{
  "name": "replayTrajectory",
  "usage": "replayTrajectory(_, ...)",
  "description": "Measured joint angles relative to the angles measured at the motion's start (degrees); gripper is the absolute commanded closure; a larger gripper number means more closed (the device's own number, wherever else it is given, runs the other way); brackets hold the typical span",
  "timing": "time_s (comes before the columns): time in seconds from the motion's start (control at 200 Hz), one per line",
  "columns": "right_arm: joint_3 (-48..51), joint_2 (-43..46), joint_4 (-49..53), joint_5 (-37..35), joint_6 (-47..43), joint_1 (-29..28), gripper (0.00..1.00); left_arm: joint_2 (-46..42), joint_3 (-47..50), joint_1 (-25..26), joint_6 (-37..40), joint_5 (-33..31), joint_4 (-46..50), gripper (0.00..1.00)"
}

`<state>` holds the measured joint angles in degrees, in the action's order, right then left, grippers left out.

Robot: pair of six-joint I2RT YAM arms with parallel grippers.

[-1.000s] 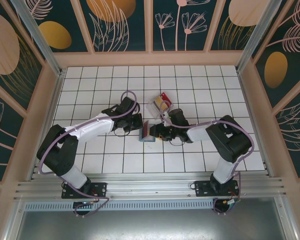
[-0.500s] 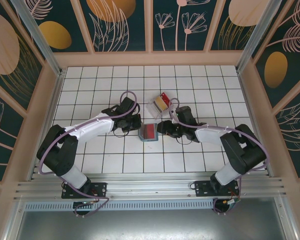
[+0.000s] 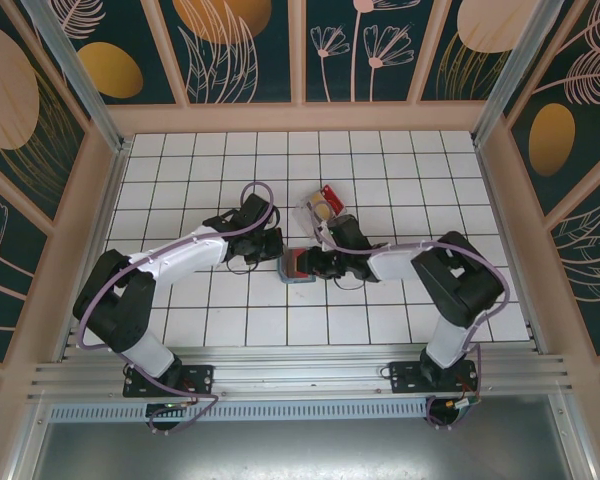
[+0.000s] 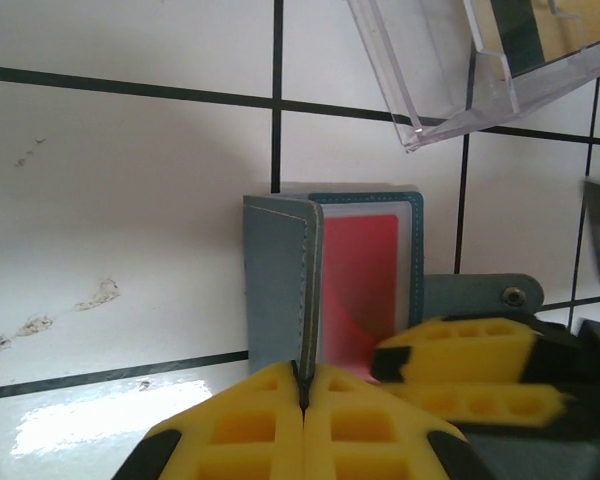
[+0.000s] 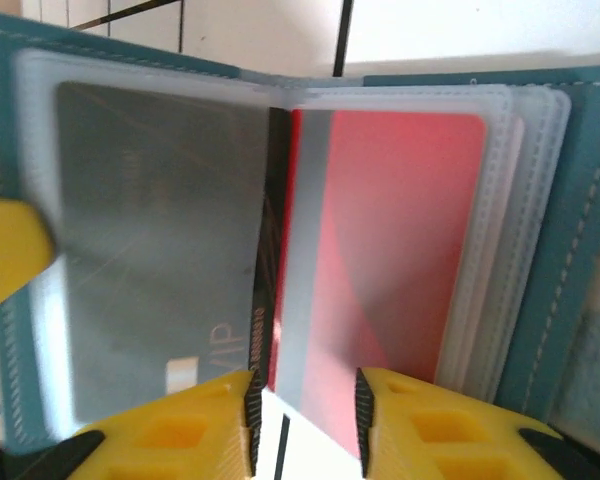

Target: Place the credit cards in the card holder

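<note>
Loading the card holder (image 3: 296, 266) is judged to be the step in hand. It lies open on the desk (image 3: 180, 170), between the two arms.

Left gripper (image 4: 302, 398): jaws together, clamped on the holder's teal cover, which stands upright on edge.

Right gripper (image 5: 305, 405): jaws a little apart at one edge of the holder, straddling a clear sleeve leaf with red behind it. Whether they grip a card or only the leaf cannot be told.

Recommendation: hold the cover firm so the sleeves fan open. Bring the card in flat and square to the sleeve mouth, then push along the sleeve's length without buckling the leaf.

Two credit cards (image 3: 323, 203), one red and one yellow-tan, sit in a clear tray (image 4: 450, 80) just beyond the holder.

Both arms reach forward with elbows out to either side and wrists turned inward toward the holder.
</note>
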<state>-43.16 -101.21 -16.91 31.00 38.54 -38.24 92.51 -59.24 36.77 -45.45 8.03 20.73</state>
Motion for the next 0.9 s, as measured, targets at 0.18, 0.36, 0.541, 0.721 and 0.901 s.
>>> replayTrajectory(0.18, -1.4, -2.6, -2.8, 1.5, 0.9, 0.0, 0.74, -1.0, 0.6, 0.0, -0.7, 1.7, -2.4, 0.9)
replayTrajectory(0.36, -1.4, -2.8, -3.3, 1.6, 0.9, 0.0, 0.74, -1.1, 0.9, 0.0, -1.3, 2.5, -3.5, 1.0)
replayTrajectory(0.541, -1.4, -2.8, -3.3, 1.6, 0.9, 0.0, 0.74, -1.1, 1.0, 0.0, -1.2, 2.3, -3.7, 1.0)
replayTrajectory(0.721, -2.0, -2.0, -0.3, -0.1, 0.3, 0.0, 0.74, -1.4, 3.4, 0.0, -1.2, 0.5, -4.3, 0.96)
replayTrajectory(0.901, -3.2, -1.2, 3.5, -2.5, -1.1, -0.1, 0.74, -3.9, 7.1, 0.0, -1.3, -2.5, -5.0, 0.78)
